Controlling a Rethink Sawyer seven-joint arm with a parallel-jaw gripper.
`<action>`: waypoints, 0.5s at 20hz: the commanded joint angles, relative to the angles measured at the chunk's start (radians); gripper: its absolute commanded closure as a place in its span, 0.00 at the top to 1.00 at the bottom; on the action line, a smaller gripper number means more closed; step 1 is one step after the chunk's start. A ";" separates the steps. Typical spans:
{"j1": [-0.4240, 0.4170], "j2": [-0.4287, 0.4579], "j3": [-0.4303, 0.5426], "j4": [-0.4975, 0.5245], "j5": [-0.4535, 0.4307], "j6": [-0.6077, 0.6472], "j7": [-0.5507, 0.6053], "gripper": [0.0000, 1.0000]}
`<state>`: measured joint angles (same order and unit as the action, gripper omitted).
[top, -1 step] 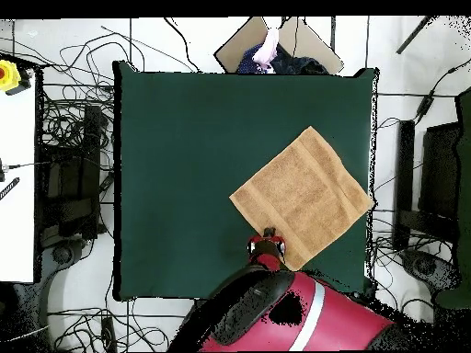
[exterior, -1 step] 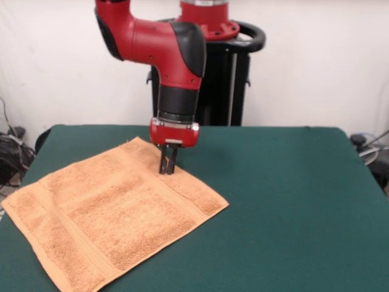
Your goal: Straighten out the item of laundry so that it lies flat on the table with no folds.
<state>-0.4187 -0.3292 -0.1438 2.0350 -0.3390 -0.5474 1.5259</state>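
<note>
From the front, the gripper (exterior, -1 step: 168,166) points down at a slight lean with its fingers close together, tips on the towel (exterior, -1 step: 112,210). The towel lies flat on the table (exterior, -1 step: 292,201), spreading out below it.

From above, the towel (top, -1 step: 302,197) stretches away from the gripper (top, -1 step: 268,236), which touches its edge.

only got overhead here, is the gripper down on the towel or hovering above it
observer: from the front, the gripper is right down at the towel and looks to touch it, close to the edge nearest the robot
operator: any folds or bumps sticking up
observer: none show from the front, the towel looks flat against the table
operator: is the arm tilted
observer: yes, its last link comes down somewhat off vertical
</note>
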 commanded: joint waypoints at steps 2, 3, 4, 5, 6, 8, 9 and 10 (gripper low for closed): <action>0.018 0.185 0.055 0.106 0.138 0.138 0.285 0.00; 0.008 0.189 0.062 0.114 0.141 0.144 0.279 0.00; 0.000 0.194 0.070 0.124 0.144 0.152 0.276 0.00; -0.006 0.199 0.076 0.129 0.147 0.152 0.273 0.00; -0.014 0.204 0.078 0.137 0.145 0.149 0.271 0.00; -0.023 0.210 0.087 0.148 0.150 0.154 0.268 0.00; -0.028 0.212 0.091 0.154 0.151 0.155 0.267 0.00; -0.038 0.217 0.100 0.160 0.152 0.171 0.263 0.00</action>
<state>-0.4368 -0.3119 -0.1326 2.0907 -0.2529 -0.6357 1.5259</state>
